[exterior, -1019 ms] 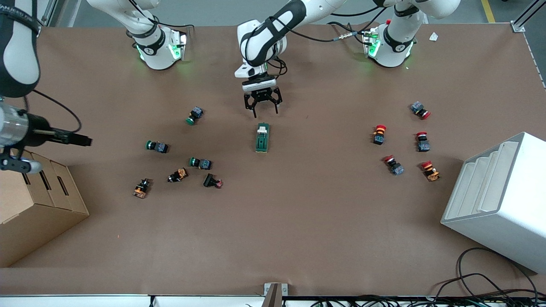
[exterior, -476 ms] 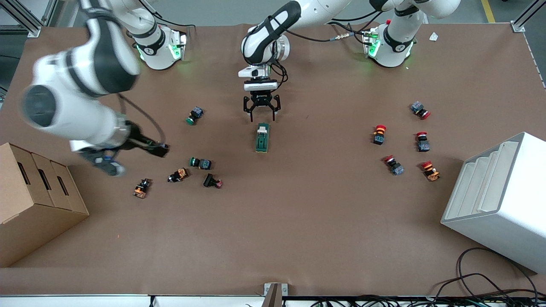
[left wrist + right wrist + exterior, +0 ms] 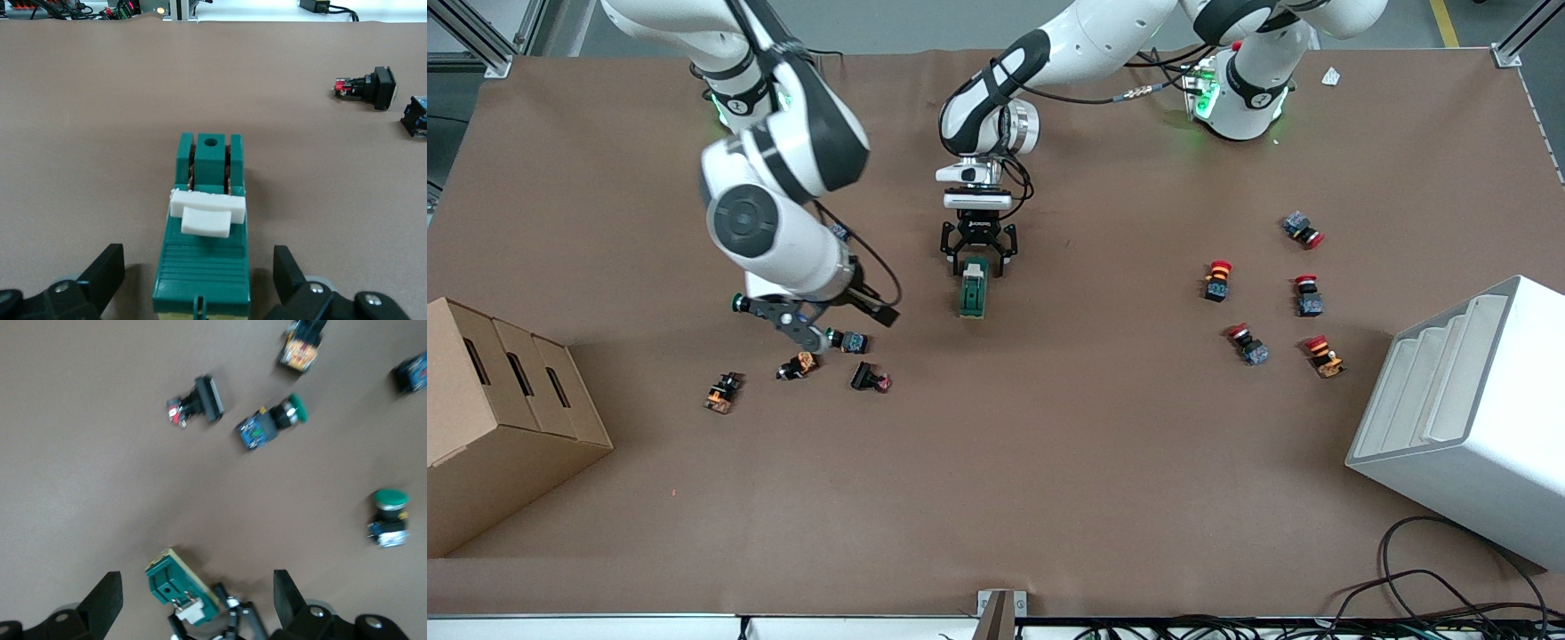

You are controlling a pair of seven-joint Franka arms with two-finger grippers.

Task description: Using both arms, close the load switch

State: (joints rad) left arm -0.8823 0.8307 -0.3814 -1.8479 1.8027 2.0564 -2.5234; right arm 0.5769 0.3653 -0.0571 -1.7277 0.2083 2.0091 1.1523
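The load switch (image 3: 973,292), a dark green block with a white lever (image 3: 975,267) at its end farther from the front camera, lies at the table's middle. My left gripper (image 3: 977,260) is open and straddles that lever end. In the left wrist view the switch (image 3: 207,260) lies between the black fingers (image 3: 107,273), with gaps on both sides. My right gripper (image 3: 800,331) is open and empty in the air over the green-capped push-buttons, toward the right arm's end of the table. The right wrist view shows the switch (image 3: 179,587) farther off between its spread fingers (image 3: 101,600).
Green-capped and orange push-buttons (image 3: 847,340) lie under the right arm. Red-capped push-buttons (image 3: 1216,280) lie toward the left arm's end. A cardboard box (image 3: 498,418) and a white stepped bin (image 3: 1467,418) stand at the table's two ends, nearer the front camera.
The right arm has swung in from the table's edge to over the green push-buttons. The left gripper has come down to the switch's lever end and now straddles it.
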